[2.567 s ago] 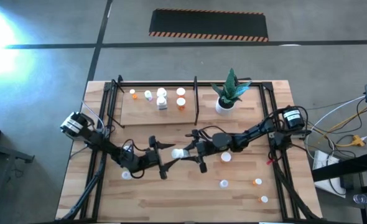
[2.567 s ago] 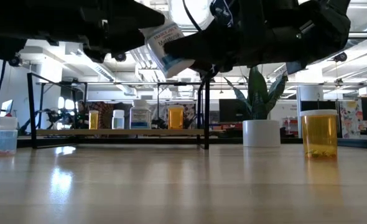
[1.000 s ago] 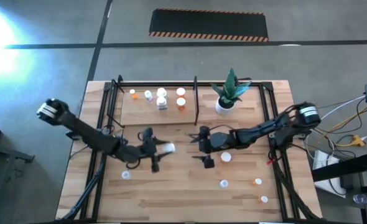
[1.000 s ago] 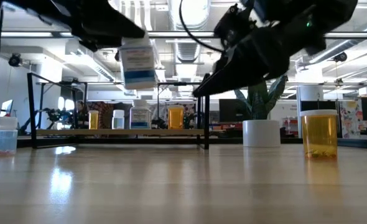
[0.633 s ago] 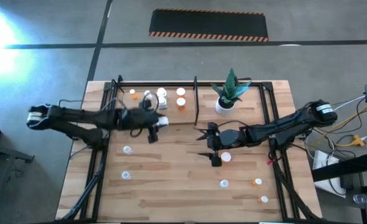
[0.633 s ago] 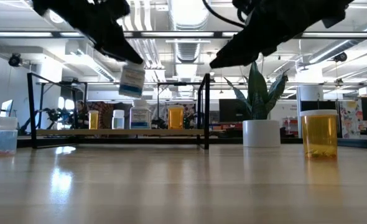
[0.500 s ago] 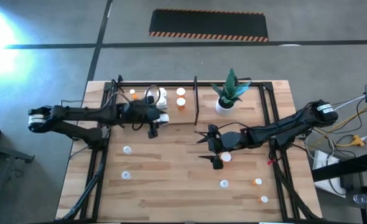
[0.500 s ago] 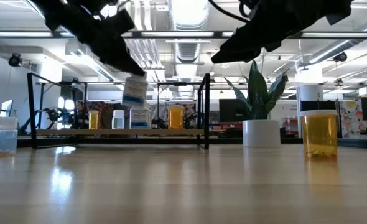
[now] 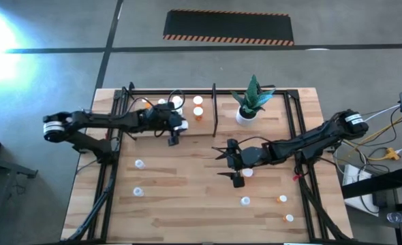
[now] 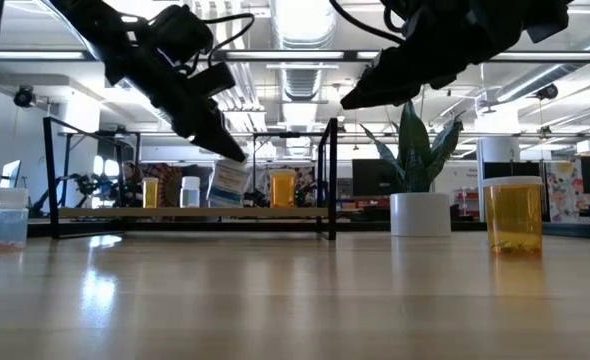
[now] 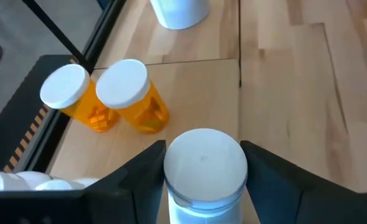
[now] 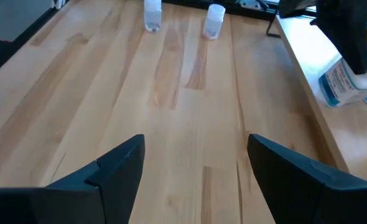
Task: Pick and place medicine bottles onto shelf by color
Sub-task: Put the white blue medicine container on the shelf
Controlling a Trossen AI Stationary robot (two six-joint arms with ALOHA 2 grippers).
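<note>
So my left gripper pinches a white bottle over the shelf, tilted for placing by color.

One shelf, one potted plant, two arms. Six bottles stand loose on the table, in the frame's lower half.

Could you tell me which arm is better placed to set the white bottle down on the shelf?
The left: its pincer already grips the white bottle over the shelf, beside the orange bottles. The right pincer hangs open and empty over mid-table.
</note>
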